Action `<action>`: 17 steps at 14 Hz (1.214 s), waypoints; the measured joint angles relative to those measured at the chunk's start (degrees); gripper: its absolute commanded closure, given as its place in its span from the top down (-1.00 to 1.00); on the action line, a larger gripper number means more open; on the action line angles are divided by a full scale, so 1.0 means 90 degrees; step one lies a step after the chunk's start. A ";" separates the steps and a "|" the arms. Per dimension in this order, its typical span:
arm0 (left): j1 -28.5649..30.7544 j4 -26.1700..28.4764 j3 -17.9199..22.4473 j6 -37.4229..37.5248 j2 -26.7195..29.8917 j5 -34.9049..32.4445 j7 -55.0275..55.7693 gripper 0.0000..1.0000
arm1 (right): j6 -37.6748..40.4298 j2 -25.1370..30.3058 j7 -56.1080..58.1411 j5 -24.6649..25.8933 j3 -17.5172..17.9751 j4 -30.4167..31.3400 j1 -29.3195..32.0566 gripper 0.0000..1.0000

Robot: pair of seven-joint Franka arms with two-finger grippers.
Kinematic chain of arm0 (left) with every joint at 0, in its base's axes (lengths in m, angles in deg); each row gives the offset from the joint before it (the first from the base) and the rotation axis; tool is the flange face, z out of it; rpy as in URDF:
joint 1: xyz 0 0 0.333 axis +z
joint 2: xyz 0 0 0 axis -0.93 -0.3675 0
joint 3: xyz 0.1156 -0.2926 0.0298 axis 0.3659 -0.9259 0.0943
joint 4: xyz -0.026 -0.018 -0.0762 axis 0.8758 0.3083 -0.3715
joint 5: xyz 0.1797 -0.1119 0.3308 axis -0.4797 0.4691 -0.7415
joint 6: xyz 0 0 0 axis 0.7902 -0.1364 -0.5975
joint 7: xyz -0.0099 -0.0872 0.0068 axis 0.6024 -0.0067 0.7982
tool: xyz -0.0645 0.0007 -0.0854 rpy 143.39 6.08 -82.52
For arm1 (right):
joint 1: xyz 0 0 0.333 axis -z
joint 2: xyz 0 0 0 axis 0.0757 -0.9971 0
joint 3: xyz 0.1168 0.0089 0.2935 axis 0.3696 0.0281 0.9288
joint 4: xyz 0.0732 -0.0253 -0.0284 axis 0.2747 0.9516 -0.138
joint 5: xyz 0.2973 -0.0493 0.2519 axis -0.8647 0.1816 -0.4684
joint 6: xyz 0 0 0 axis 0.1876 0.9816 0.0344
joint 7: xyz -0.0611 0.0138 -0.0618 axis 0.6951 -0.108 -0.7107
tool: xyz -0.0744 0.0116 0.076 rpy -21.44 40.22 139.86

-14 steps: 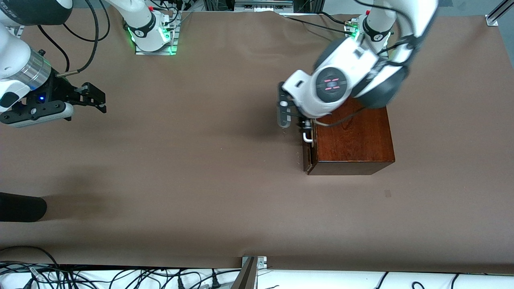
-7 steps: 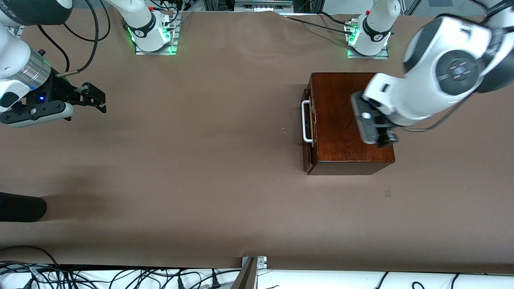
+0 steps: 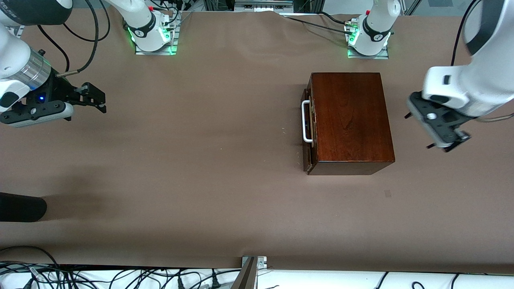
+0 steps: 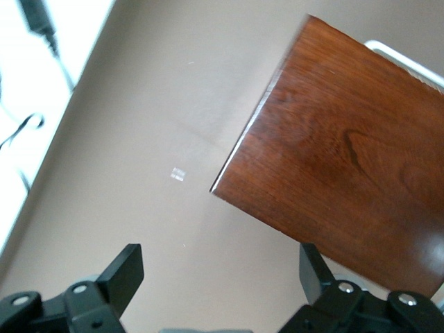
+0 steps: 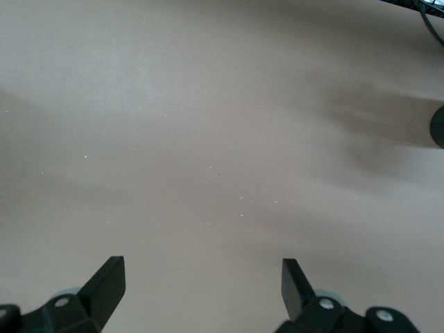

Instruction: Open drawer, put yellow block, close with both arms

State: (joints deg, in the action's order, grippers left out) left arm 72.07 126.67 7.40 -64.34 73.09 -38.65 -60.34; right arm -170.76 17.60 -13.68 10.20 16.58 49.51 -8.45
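The dark reddish-brown wooden box (image 3: pixel 351 120) stands toward the left arm's end of the table. Its drawer front (image 3: pixel 308 156) sits against the box, and the white bar handle (image 3: pixel 306 122) faces the right arm's end. My left gripper (image 3: pixel 417 131) is open and empty, over bare table beside the box at the left arm's end. The left wrist view shows its spread fingers (image 4: pixel 218 267), the box top (image 4: pixel 347 159) and the handle (image 4: pixel 406 59). My right gripper (image 3: pixel 100 100) is open and empty and waits at the right arm's end, over bare table (image 5: pixel 201 272). The yellow block is out of view.
A black rounded object (image 3: pixel 20 206) lies at the right arm's end, nearer to the front camera. Cables (image 3: pixel 120 277) run along the table's near edge. The two arm bases (image 3: pixel 152 32) (image 3: pixel 369 36) stand at the edge farthest from the front camera.
My left gripper has left the drawer handle, passed over the box top and now hangs beside the box at the left arm's end. The box and the right arm have not moved.
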 measured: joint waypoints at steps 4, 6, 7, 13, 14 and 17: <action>-0.0121 0.0895 0.0357 -0.0035 0.0819 0.0114 0.2469 1.00 | 0.0000 -0.0001 0.0000 0.0000 0.0000 0.0000 0.0000 1.00; -0.0163 0.1253 0.0580 -0.0057 0.1163 0.0312 0.3591 1.00 | 0.0000 -0.0002 0.0000 0.0000 0.0000 0.0000 0.0000 1.00; -0.0177 0.1381 0.0730 -0.0063 0.1287 0.0455 0.3928 1.00 | 0.0000 -0.0002 0.0000 0.0000 0.0000 0.0000 0.0000 1.00; -0.0181 0.1723 0.1493 -0.0090 0.1440 0.1097 0.4348 1.00 | 0.0001 -0.0002 0.0000 0.0000 0.0000 0.0000 0.0000 1.00; -0.0191 0.1739 0.1487 -0.0091 0.1438 0.1098 0.4378 1.00 | 0.0001 -0.0003 0.0000 0.0000 0.0000 0.0000 0.0000 1.00; -0.0224 0.1767 0.1481 -0.0043 0.1428 0.1098 0.4438 1.00 | 0.0001 -0.0006 0.0000 0.0000 0.0000 0.0000 0.0000 1.00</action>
State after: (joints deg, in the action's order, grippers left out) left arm 70.05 142.57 20.73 -64.73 85.93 -28.76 -20.39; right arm -170.76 17.54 -13.68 10.20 16.58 49.51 -8.45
